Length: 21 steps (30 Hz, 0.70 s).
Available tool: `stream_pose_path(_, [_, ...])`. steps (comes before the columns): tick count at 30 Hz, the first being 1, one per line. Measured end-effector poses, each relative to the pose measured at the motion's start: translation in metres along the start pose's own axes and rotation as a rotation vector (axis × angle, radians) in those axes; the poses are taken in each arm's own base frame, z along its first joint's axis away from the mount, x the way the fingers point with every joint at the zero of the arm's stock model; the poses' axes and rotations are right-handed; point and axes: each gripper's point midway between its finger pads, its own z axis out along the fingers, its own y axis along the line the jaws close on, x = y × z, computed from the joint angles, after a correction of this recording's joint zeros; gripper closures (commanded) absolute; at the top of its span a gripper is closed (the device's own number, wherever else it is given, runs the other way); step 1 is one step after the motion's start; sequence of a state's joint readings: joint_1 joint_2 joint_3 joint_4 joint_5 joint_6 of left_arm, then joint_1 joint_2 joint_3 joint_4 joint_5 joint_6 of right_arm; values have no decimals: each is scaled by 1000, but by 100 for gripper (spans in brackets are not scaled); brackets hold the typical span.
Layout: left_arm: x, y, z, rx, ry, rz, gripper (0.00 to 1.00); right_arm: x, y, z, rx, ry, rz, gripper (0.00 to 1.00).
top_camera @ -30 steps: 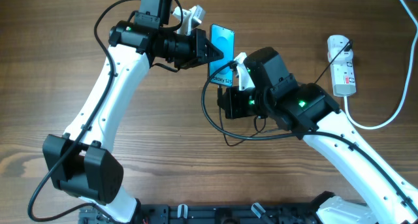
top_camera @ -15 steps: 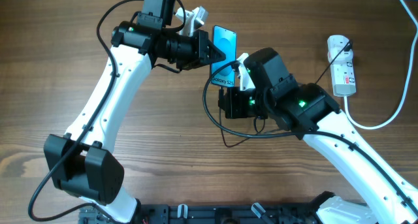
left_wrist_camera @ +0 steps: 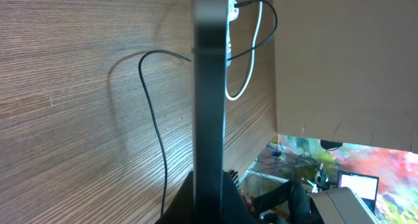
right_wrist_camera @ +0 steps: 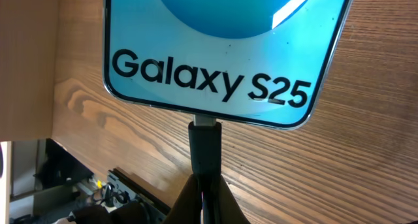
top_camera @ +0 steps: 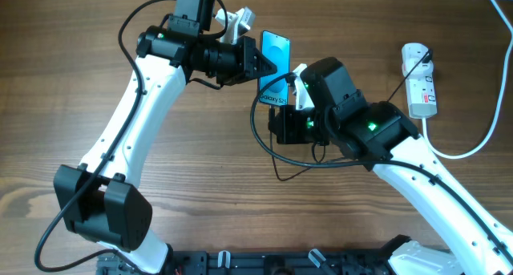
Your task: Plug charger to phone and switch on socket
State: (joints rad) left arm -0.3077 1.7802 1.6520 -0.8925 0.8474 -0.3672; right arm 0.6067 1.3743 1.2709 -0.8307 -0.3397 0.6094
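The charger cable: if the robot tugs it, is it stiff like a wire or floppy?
Probably floppy: the charger cable hangs in loose curves above the table. Its connector end looks rigid, standing straight from the right pincer to the phone. A tug would likely just drag slack.

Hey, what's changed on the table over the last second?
The left pincer and the phone it grips nudged slightly toward the socket. The right pincer followed, holding the charger tip at the phone's bottom edge. Then everything held still. Both grips and the socket are unchanged.
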Motion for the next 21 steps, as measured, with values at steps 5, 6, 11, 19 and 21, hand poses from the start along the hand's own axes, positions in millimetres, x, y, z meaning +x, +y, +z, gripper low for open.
stream_pose_path(5, [0,0,0,0,1,-1,96,1,0,0,3,4,21,96])
stream_pose_path(6, [0,0,0,0,0,-1,96,1,0,-1,3,4,24,96])
stream_pose_path(11, [0,0,0,0,1,-1,96,1,0,-1,3,3,50,96])
stream_pose_path(19, [0,0,0,0,0,0,96,0,1,-1,0,-1,52,96])
stream_pose_path(21, [0,0,0,0,0,0,96,-1,1,-1,-3,-4,51,96])
